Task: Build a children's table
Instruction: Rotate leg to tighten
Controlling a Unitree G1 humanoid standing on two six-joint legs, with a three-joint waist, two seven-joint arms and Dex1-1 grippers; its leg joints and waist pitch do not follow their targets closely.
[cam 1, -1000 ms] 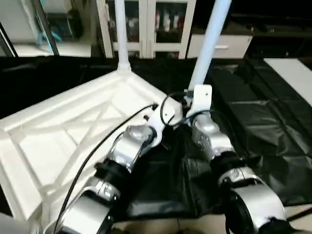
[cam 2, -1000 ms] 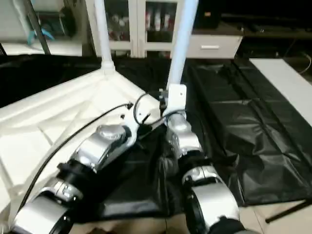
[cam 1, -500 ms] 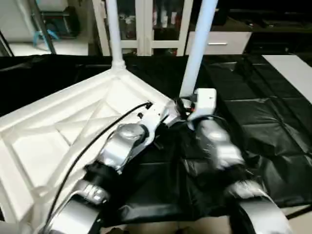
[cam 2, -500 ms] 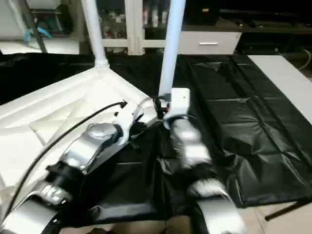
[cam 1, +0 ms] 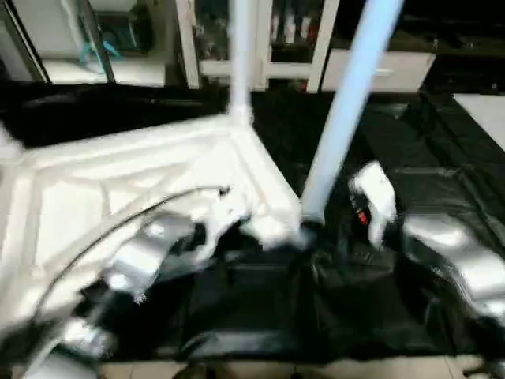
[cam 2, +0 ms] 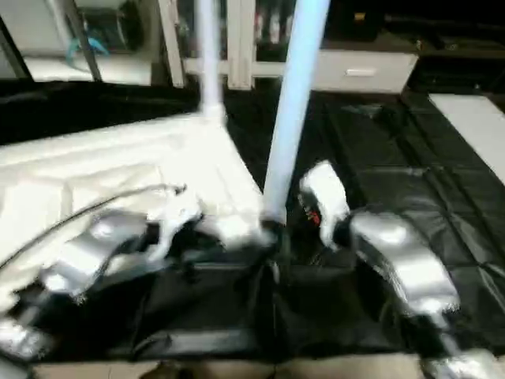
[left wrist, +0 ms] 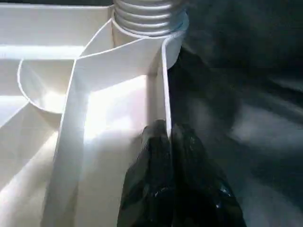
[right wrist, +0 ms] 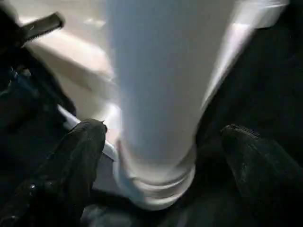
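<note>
The children's table lies upside down: its white ribbed tabletop (cam 1: 118,181) fills the left half of the head views. One white leg (cam 1: 241,55) stands in the far corner socket, and a second leg (cam 1: 347,110) stands in the near right corner. My left gripper (left wrist: 166,130) is shut on the tabletop's thin rim wall just beside that near corner socket (left wrist: 149,14). My right gripper (right wrist: 163,137) is open, its black fingers (right wrist: 83,146) spread wide on either side of the second leg's base (right wrist: 156,94) without touching it.
The black-covered work table (cam 1: 426,260) stretches to the right and in front of the tabletop. White cabinets (cam 1: 276,47) stand behind it, and a white panel (cam 2: 473,118) lies at the far right. A strip of floor shows at the near edge.
My right gripper has opened and let go of the near right leg. The left gripper stays on the rim. The head camera has shifted.
</note>
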